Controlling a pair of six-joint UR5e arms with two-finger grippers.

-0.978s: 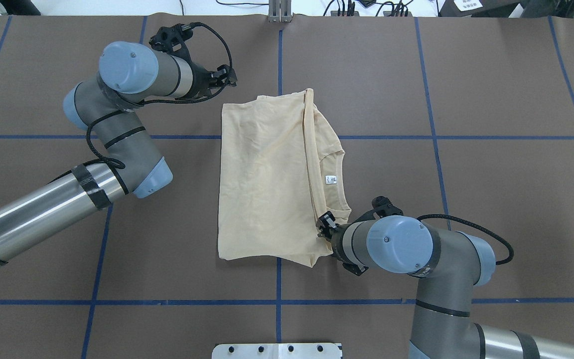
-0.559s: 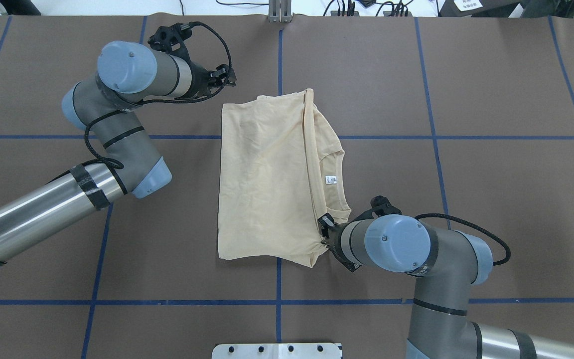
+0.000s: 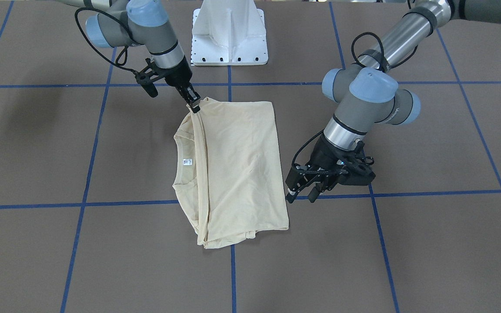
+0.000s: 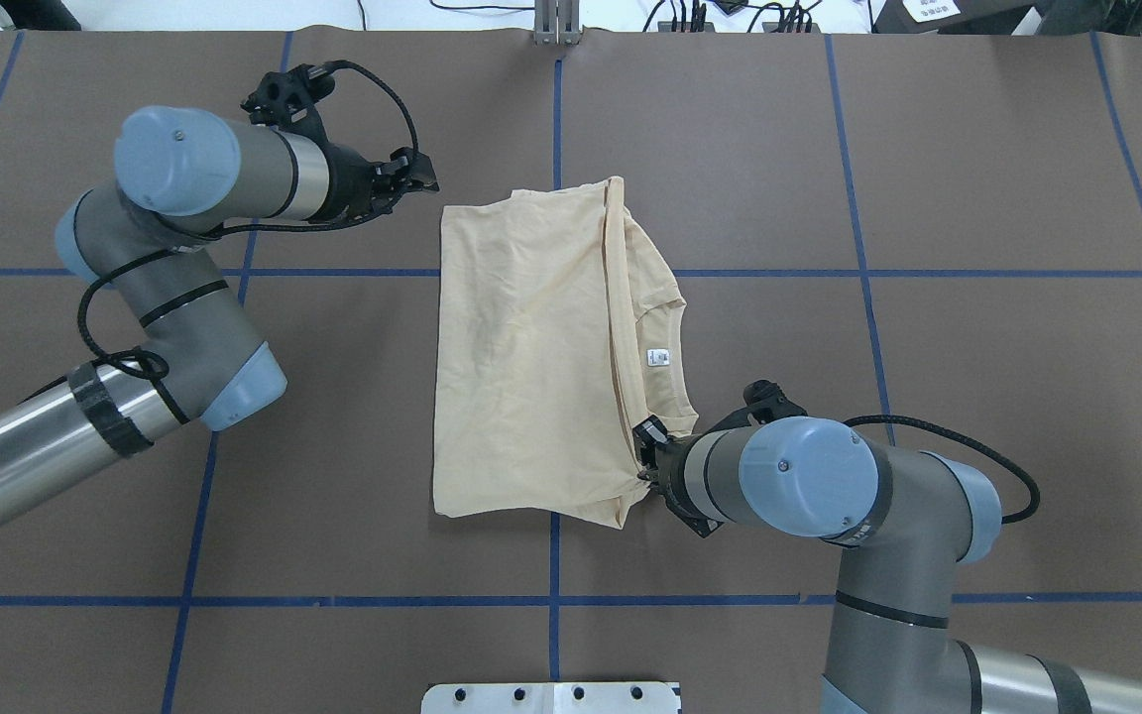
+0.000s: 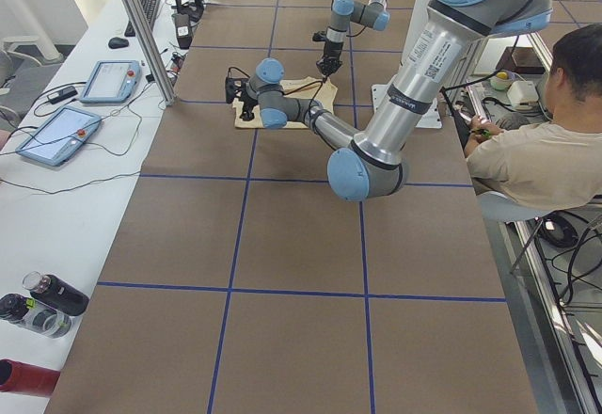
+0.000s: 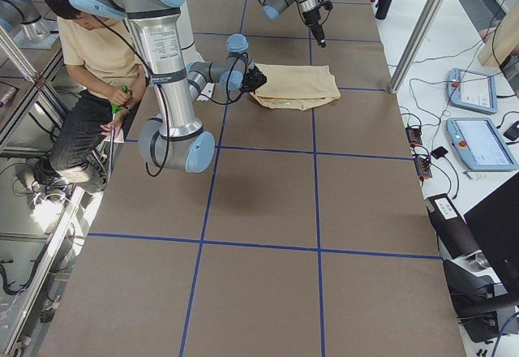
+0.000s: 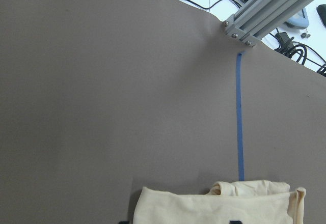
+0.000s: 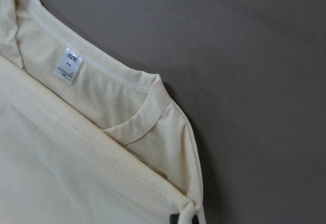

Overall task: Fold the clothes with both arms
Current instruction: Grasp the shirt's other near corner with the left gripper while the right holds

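My right tool pinches the folded shirt at the corner below the collar, on the side toward my base. My left tool has its fingers spread and is near the shirt's far opposite corner, not touching it. The shirt lies flat in the middle of the worktop, with its label facing up.
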